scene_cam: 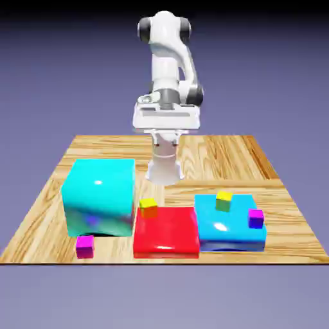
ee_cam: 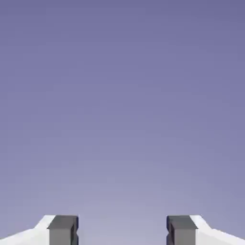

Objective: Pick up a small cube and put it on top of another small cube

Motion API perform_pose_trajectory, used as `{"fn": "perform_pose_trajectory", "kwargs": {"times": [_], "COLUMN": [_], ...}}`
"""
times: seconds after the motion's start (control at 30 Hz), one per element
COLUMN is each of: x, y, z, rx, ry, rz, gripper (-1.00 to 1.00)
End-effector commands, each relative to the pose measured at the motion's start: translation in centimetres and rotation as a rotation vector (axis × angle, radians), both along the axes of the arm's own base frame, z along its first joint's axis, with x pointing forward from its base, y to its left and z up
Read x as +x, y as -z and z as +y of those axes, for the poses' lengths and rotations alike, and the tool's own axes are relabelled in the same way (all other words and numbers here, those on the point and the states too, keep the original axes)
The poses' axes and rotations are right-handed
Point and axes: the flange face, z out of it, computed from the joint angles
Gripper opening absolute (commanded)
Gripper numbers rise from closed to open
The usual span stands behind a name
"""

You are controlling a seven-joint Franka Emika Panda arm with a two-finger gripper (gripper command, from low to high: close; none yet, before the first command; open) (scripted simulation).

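The small cube (scene_cam: 85, 246), magenta-pink with darker purple-magenta sides, sits on the wooden table near the front edge, at the exterior view's left, just in front of a big cyan block (scene_cam: 99, 196). High above the table's far side hangs my gripper (scene_cam: 166, 128), well away from every cube. In the hand view the gripper (ee_cam: 122, 229) is open: its two grey fingertips (ee_cam: 62, 229) stand wide apart with nothing between them, and only the plain blue-violet backdrop shows beyond.
A flat red block (scene_cam: 166, 232) carries a yellow-topped small cube (scene_cam: 148, 207) at its far left corner. A blue block (scene_cam: 230, 223) at the right carries another yellow-topped cube (scene_cam: 223, 200) and a magenta cube with blue-violet sides (scene_cam: 256, 218).
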Motion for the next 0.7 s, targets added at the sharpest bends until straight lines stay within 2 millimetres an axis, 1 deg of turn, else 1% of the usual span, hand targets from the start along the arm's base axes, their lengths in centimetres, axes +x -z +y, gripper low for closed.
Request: {"fn": "perform_pose_trajectory", "kwargs": {"times": [0.0, 0.17, 0.33, 0.5, 0.67], "x": [0.9, 4.9, 8.2, 10.6, 12.3], "y": [0.6, 4.1, 8.4, 12.9, 17.2], "z": [-0.7, -4.2, -7.9, -11.7, -15.6], "rx": [0.006, 0.032, 0.050, 0.058, 0.055], "ry": [0.004, 0.018, 0.028, 0.032, 0.032], "rz": [0.037, 0.218, 0.392, 0.556, 0.706], "gripper": [0.00, 0.00, 0.00, 0.00, 0.00]}}
